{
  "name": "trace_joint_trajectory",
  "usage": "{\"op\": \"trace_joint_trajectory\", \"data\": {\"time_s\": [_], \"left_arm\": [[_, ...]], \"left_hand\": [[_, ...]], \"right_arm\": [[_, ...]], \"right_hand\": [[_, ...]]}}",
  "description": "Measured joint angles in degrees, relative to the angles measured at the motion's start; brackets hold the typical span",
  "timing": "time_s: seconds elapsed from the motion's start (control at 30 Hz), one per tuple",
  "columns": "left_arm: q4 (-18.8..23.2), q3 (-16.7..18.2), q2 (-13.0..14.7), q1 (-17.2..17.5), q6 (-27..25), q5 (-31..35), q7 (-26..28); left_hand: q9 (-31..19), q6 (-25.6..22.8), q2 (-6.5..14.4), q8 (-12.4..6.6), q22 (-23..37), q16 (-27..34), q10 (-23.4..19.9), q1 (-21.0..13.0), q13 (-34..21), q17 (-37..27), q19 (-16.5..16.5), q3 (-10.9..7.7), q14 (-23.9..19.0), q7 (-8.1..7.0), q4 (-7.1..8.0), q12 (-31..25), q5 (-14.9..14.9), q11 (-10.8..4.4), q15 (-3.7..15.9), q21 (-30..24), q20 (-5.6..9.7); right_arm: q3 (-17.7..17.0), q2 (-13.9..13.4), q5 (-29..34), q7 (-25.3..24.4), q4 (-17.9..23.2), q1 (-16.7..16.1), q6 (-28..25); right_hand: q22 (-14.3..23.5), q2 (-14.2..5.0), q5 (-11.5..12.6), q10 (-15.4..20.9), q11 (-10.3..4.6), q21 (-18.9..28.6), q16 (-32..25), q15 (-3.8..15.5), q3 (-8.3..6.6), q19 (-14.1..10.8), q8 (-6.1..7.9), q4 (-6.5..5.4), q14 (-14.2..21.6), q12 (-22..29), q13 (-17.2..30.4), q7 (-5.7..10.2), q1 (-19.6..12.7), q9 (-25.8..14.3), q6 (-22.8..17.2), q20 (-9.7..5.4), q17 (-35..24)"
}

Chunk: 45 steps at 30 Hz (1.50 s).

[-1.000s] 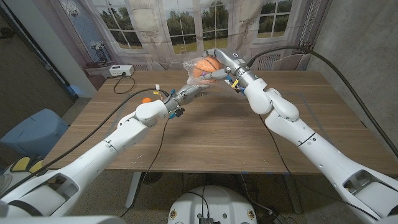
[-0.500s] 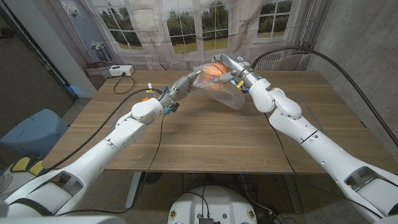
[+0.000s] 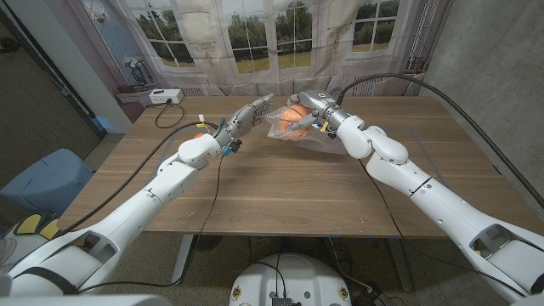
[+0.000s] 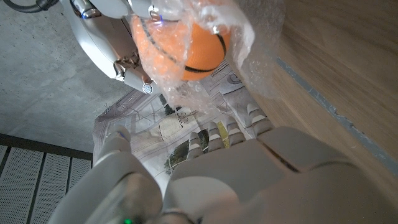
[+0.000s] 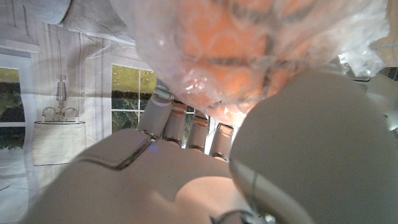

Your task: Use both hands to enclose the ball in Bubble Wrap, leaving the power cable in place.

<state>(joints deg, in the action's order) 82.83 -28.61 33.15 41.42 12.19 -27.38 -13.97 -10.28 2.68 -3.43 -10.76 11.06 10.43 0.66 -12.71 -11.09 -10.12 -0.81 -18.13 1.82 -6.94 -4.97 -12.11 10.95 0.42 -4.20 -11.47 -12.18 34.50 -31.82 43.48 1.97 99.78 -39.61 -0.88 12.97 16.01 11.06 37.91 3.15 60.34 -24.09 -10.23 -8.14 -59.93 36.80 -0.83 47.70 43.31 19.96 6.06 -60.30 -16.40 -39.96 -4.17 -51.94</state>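
The ball (image 3: 291, 116), orange with black seams, is held up over the far middle of the bench (image 3: 280, 183), partly covered by a loose sheet of Bubble Wrap (image 3: 299, 133) that drapes over it and spreads toward the robot's right. The right hand (image 3: 313, 108) is on the bundle from the far right side; in the right wrist view its fingers (image 5: 186, 127) curl up behind the wrapped ball (image 5: 239, 59), so I judge it to be holding ball and film together. The left hand (image 3: 247, 113) stands just beside the bundle on its left, fingers apart and holding nothing; the left wrist view shows its fingers (image 4: 214, 134) short of the hanging film (image 4: 205, 37), not touching it. Judged from its look, the ball is light, round and fairly firm, apt to roll once released. The wrap is soft, thin and slippery, springs open, and will not keep a fold unless pinned. The sensible hold appears to be a cupped grip across the ball's width through the film, with the free hand pinching a loose edge and drawing it under. Pulling hard risks the film sliding off the ball. A dark cable (image 3: 174, 119) runs from a white box (image 3: 159, 96) at the far left of the bench, well apart from the work.
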Motion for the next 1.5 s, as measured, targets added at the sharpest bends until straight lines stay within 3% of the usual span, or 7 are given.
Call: {"op": "trace_joint_trajectory", "data": {"time_s": [0.8, 0.9, 1.23, 1.3, 1.37, 1.4, 1.5], "left_arm": [[1.11, -0.04, -0.21, 0.0, 1.1, 1.02, 1.1], [1.19, -0.07, -0.22, -0.02, 1.11, 1.4, 1.14], [1.47, -0.15, -0.24, -0.13, 1.0, 1.51, 1.12], [1.47, -0.15, -0.24, -0.13, 0.91, 1.51, 1.11], [1.47, -0.15, -0.24, -0.13, 0.84, 1.51, 1.08], [2.07, -0.2, -0.2, -0.18, 0.8, 1.51, 1.07], [2.15, -0.2, -0.17, -0.18, 0.68, 1.48, 1.03]], "left_hand": [[0.01, 0.1, 0.0, 0.0, -0.01, 0.0, -0.08, 0.01, 0.02, -0.01, 0.01, 0.24, 0.01, 0.72, 0.24, 0.0, 0.33, 0.51, 0.41, -0.22, 0.0], [0.01, 0.1, 0.0, 0.0, 0.0, 0.0, -0.09, 0.0, 0.02, -0.01, 0.01, 0.24, 0.01, 0.71, 0.23, 0.0, 0.33, 0.51, 0.41, -0.23, 0.0], [0.01, 0.1, 0.23, 0.0, -0.01, 0.0, 0.23, 0.24, 0.02, -0.01, 0.01, 0.23, 0.25, 0.71, 0.23, 0.0, 0.33, 0.82, 0.65, -0.22, 0.0], [0.01, 0.1, 0.23, 0.0, -0.01, 0.0, 0.22, 0.24, 0.02, -0.01, 0.01, 0.23, 0.42, 0.71, 0.23, 0.0, 0.33, 0.82, 0.83, -0.22, 0.0], [0.01, 0.32, 0.23, 0.0, -0.01, 0.0, 0.23, 0.24, 0.02, -0.01, 0.01, 0.23, 0.42, 0.93, 0.23, 0.0, 0.33, 0.82, 0.83, -0.22, 0.0], [0.01, 0.4, 0.23, 0.0, -0.01, 0.0, 0.23, 0.24, 0.02, -0.01, 0.01, 0.23, 0.42, 1.01, 0.23, 0.0, 0.33, 0.82, 0.83, -0.22, 0.0], [0.01, 0.42, 0.23, 0.0, -0.01, 0.0, 0.54, 0.24, 0.02, -0.01, 0.01, 0.23, 0.41, 1.03, 0.23, 0.0, 0.33, 1.12, 0.84, -0.22, 0.0]], "right_arm": [[3.15, 1.33, 1.65, -1.65, -4.36, 0.21, -0.69], [4.63, 2.35, 1.65, -1.8, -7.63, 0.71, -0.74], [6.16, 2.91, 1.62, -2.31, -9.98, 1.33, -0.9], [6.42, 2.99, 1.62, -2.31, -10.36, 1.45, -0.9], [6.56, 3.07, 1.62, -2.31, -10.64, 1.55, -0.9], [6.73, 3.15, 1.03, -2.31, -10.98, 1.61, -1.31], [6.97, 3.34, 0.76, -2.25, -11.59, 1.69, -1.31]], "right_hand": [[-0.75, -0.45, -0.22, -0.01, -0.01, 1.05, 2.34, 0.24, -0.12, 1.13, 0.02, -0.11, -0.23, 0.34, 0.0, -0.47, 0.45, 0.69, 0.47, 1.13, 0.51], [-0.94, -0.87, -0.2, 0.23, 0.23, 1.4, 2.86, 0.25, -0.14, 1.24, -0.05, -0.12, -0.23, 0.34, 0.0, -0.87, 0.87, 0.95, 0.87, 1.24, 0.73], [-2.71, -4.08, -0.08, 0.42, 0.42, 2.0, 6.55, 1.95, -0.75, 2.84, -2.96, 0.05, -1.31, -2.16, 0.0, -2.73, 4.08, 2.12, 2.73, 2.72, 3.33], [-3.12, -4.09, -0.27, 0.41, 0.44, 0.54, 8.26, 3.01, -0.75, 6.22, -4.38, 0.05, -2.36, -3.76, 0.0, -3.25, 4.09, 2.85, 3.25, 4.14, 4.56], [-3.3, -8.9, -0.3, -1.44, 0.91, -2.75, 10.62, 5.05, -0.84, 14.75, -6.62, 0.14, -3.88, -6.33, 0.0, -3.84, 8.9, 3.99, 3.85, 5.28, 6.53], [-3.36, -10.48, -0.37, -3.28, 0.85, -4.41, 11.68, 6.62, -0.82, 20.58, -7.88, 0.11, -4.35, -7.79, 0.0, -4.06, 10.48, 4.55, 4.06, 4.2, 7.62], [-3.53, -11.64, -0.42, -7.93, 0.89, -8.29, 13.33, 9.9, 0.43, 28.22, -11.01, -1.14, -7.62, -12.27, -1.75, -4.78, 11.64, 5.35, 4.79, 4.89, 10.42]]}}
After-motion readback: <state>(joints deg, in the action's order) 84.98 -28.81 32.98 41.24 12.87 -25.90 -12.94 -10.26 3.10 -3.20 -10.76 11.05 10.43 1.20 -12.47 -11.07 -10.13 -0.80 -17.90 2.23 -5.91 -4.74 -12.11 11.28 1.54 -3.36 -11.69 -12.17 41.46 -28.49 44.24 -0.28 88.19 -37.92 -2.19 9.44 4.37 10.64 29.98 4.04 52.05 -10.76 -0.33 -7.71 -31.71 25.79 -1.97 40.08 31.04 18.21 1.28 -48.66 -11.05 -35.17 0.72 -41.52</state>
